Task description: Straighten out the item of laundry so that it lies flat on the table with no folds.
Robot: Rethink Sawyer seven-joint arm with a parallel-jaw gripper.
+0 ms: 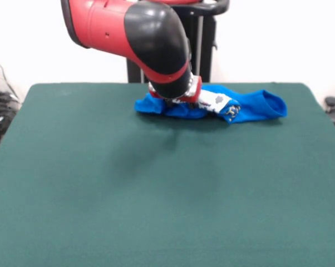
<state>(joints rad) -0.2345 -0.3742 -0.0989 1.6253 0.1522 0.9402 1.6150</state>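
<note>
The blue T-shirt [256, 107] lies crumpled in a long, low bundle at the far side of the counter [156, 194], a little right of centre. Its long axis runs left to right, roughly parallel to the far edge. The right end is a rounded blue fold that reaches toward the right part of the counter; the left end tapers to a small blue flap poking out just left of the arm's wrist. The cloth is folded over itself in several layers and does not lie flat.

Near the middle of the bundle a patch of white printed fabric [216, 100] shows, with small dark marks on it, and just beside it a twist of cloth with speckled pattern. No lettering can be read there.

The red and black arm [151, 39] comes down from the upper left and its wrist ends right on the left half of the shirt. The gripper [176, 99] is pressed into or against the cloth; the fingers are wide apart, but I cannot tell whether they are clamped on the fabric.

The green counter surface in front of the shirt bears a soft shadow of the arm.
</note>
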